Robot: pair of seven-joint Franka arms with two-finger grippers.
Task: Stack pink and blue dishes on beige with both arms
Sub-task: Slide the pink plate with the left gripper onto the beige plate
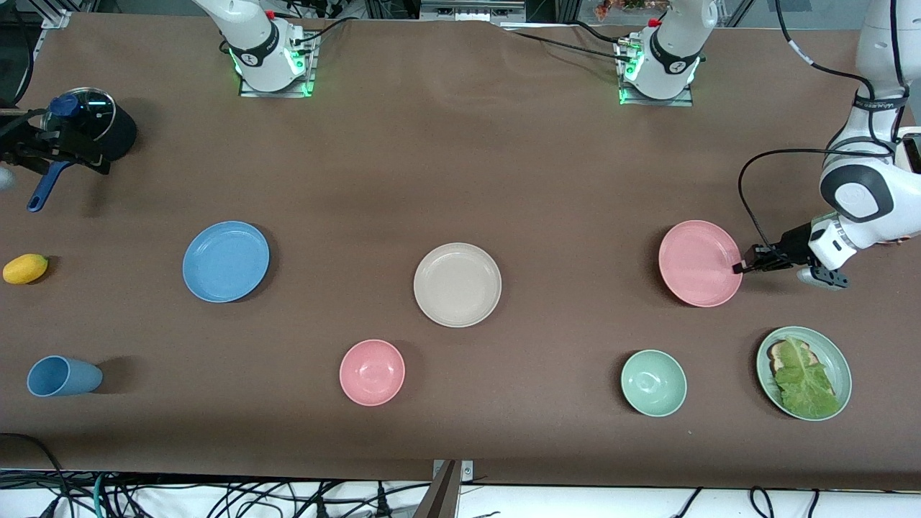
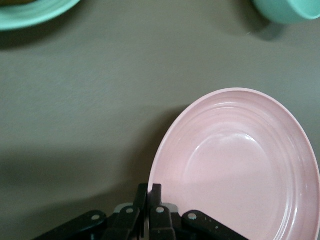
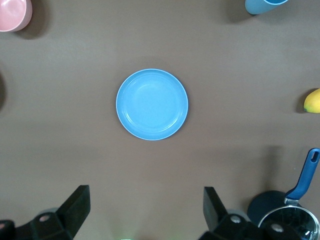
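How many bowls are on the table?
2: a pink bowl nearer the front camera than the beige plate, and a green bowl beside the lettuce plate.

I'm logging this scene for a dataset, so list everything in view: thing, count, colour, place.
pink plate: 1, pale pink, toward the left arm's end, rim pinched
beige plate: 1, cream, mid-table
blue plate: 1, sky blue, toward the right arm's end
pink bowl: 1, pink, nearer the camera than the beige plate
green bowl: 1, pale green, nearer the camera than the pink plate
green plate: 1, pale green, holds lettuce, beside the green bowl
blue cup: 1, blue, on its side
lemon: 1, yellow
pot: 1, black, blue handle
left gripper: shut on the pink plate's rim
right gripper: open, high above the table, blue plate below
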